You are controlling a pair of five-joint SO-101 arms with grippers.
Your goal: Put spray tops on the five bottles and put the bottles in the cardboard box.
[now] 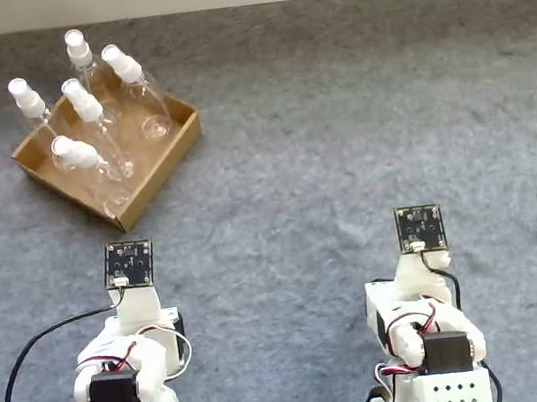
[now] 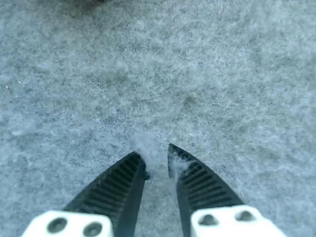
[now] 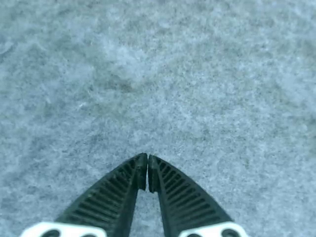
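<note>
Both arms (image 1: 134, 383) sit folded back at the near edge of the table, each wrist tipped down over bare grey felt (image 1: 359, 127), a pose that reads as parked rather than working. The left gripper (image 2: 157, 160) hangs just above the felt with its tips a little parted and nothing between them. The right gripper (image 3: 148, 170) hangs over the felt with its tips pressed together, also empty.

Well apart from both, at the far left of the table, the cardboard box (image 1: 163, 171) lies turned corner-on to the arms. The five bottles (image 1: 151, 105) stand crowded inside it, clear bodies leaning against one another, and each carries a white spray top (image 1: 84, 100). No bottle or loose top lies on the felt. With every bottle capped and boxed, the job appears finished, which would explain why the arms hold nothing and keep away from the box.
</note>
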